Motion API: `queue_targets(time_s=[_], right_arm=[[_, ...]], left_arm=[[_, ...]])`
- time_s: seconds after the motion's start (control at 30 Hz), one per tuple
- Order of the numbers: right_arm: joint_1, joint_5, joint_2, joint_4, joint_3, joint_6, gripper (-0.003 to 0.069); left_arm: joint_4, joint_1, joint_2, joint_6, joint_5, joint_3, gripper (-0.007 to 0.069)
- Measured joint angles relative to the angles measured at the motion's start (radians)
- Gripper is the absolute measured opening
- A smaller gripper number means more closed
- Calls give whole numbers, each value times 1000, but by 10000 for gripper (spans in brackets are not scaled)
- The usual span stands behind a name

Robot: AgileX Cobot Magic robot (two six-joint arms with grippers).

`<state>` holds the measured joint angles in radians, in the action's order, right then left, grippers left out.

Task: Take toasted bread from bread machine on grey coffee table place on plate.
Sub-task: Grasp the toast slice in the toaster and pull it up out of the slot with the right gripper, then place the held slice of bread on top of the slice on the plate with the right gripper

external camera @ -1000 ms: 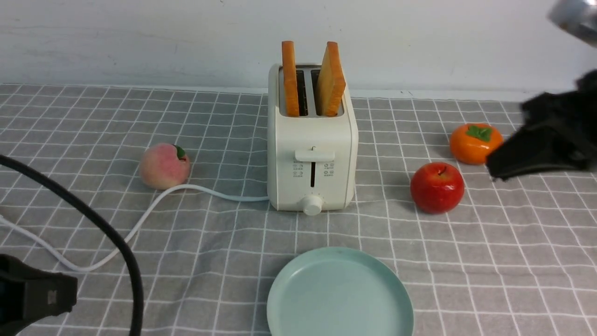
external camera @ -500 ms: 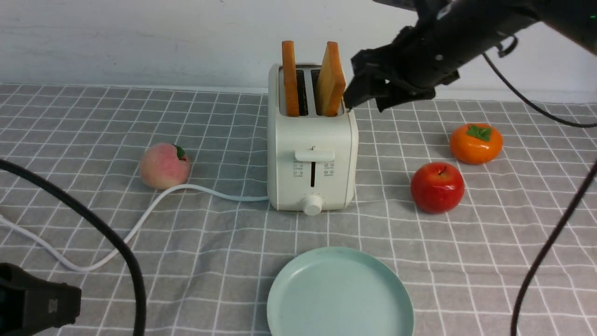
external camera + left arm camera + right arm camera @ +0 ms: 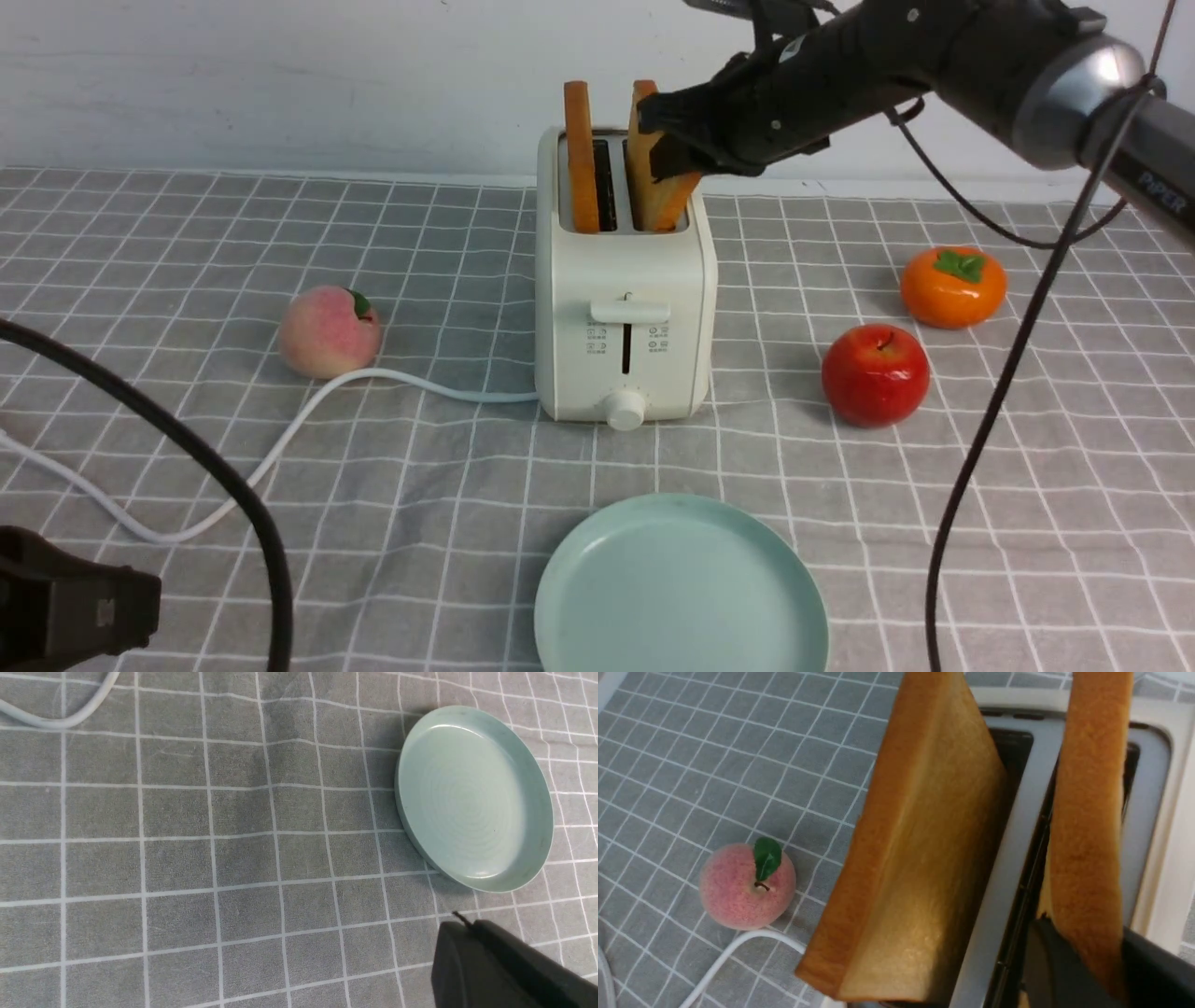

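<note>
The cream-white bread machine stands mid-table on the grey coffee table, with two slices of toasted bread standing in its slots. My right gripper reaches in from the right and is shut on the right slice. In the right wrist view its dark fingers flank that slice. The left slice stands free and also shows in the right wrist view. The mint-green plate lies empty in front of the toaster. My left gripper is shut and empty, held well above the table, to the left of the plate.
A peach lies left of the toaster, with the white cord curling past it. A red apple and an orange persimmon lie to the right. Black cables hang at the left and right.
My right arm swung in from the far right to the toaster and took hold of the right slice, which now leans to the left. The left arm has barely moved.
</note>
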<state>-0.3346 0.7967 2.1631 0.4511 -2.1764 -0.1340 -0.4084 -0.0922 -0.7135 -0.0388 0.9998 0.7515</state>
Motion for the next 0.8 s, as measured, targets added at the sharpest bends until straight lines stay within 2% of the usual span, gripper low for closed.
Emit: queue_targets(time_s=[0.27,0.37,0.5,0.6,0.63,0.73,0.8], right_arm=[[0,264,-273,-113,-87,10,90],[0,422,-422,-85,-98,8,90],[0,466,-543,-36,-41,-17,90],[0,468,-608,-20,56,-23,90],[0,470,-651,-12,188,-25,90],[0,469,-695,15,380,-47,90],[0,468,-714,81,563,-112,90]], left_arm=[[3,0,0,0,0,0,-14],[4,0,0,5,0,0,-14],[4,0,1,18,0,0,-14],[4,0,2,22,1,1,-14],[4,0,2,22,10,1,-14],[4,0,2,22,19,1,-14],[4,0,2,23,22,-3,-14]])
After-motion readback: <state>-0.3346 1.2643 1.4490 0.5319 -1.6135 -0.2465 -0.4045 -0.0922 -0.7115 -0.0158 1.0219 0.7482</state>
